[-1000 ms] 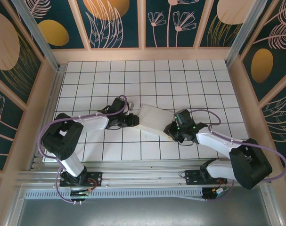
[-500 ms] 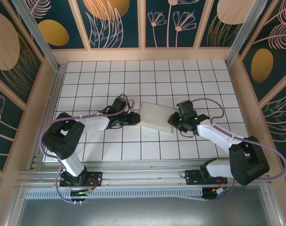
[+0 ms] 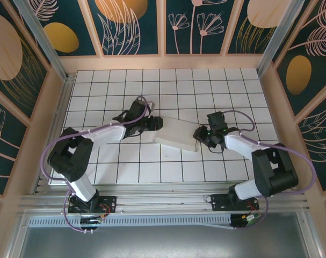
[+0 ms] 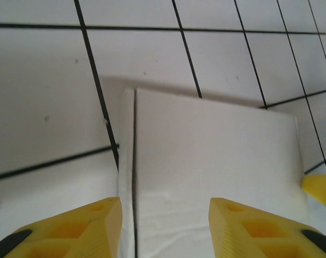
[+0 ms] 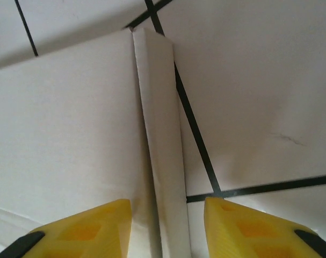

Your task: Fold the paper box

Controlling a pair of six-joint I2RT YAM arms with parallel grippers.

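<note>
Top external view showed the paper box (image 3: 176, 134) lying as a flat white slab on the gridded table (image 3: 205, 91), at the centre of the frame between the two arms. The left gripper (image 3: 156, 124) sat at its upper-left end and the right gripper (image 3: 197, 134) at its right end. Left wrist view showed that gripper's jaws apart over the box's creased edge, clamping nothing. Right wrist view showed the other's jaws apart too, a narrow side strip of the box between them.
</note>
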